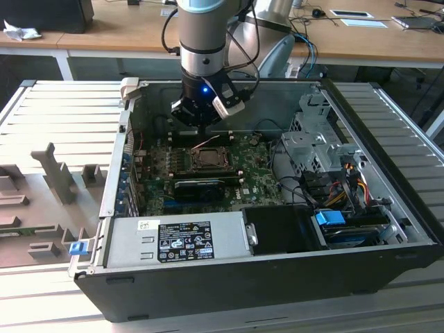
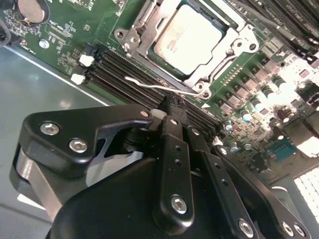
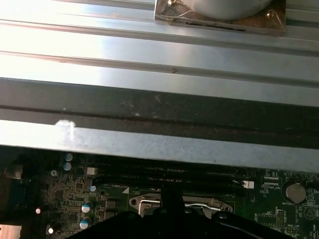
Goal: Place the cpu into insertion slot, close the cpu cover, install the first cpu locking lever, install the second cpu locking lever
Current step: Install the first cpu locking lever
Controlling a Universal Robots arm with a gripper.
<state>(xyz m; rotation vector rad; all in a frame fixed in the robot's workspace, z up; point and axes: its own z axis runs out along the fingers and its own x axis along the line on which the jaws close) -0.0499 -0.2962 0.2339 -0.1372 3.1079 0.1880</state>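
Down inside the open computer case (image 1: 243, 291), the cpu (image 2: 192, 37) lies flat in the insertion slot (image 1: 223, 166). Its dull metal top faces up and its edges sit square with the green circuit board (image 2: 65, 35); being square, it has no long axis to speak of. The cpu cover (image 2: 135, 39) is folded down over it, so the chip shows through the window of the frame.

A thin wire locking lever (image 2: 149, 85) crosses above the black memory slots (image 2: 119, 67) just beside the socket. In the exterior view its length runs from about 8 o'clock up to 2 o'clock. The gripper (image 2: 172, 102) hangs right at that wire, on the 12 o'clock side of the socket in the exterior view. Its fingers (image 2: 172, 149) are drawn together with the tips against the lever. The wire is not pinched between them.

As for room, seen from the socket in the exterior view:
- A row of black memory slots sits near at 6 o'clock.
- The grey power supply (image 1: 177, 239) lies further off the same way.
- A tangle of cables (image 1: 291, 173) lies at 3 o'clock.
- The far wall of the case (image 1: 277, 90) stands near at 12 o'clock.

The case is open above and rests on a ribbed metal worktop (image 1: 55, 111).
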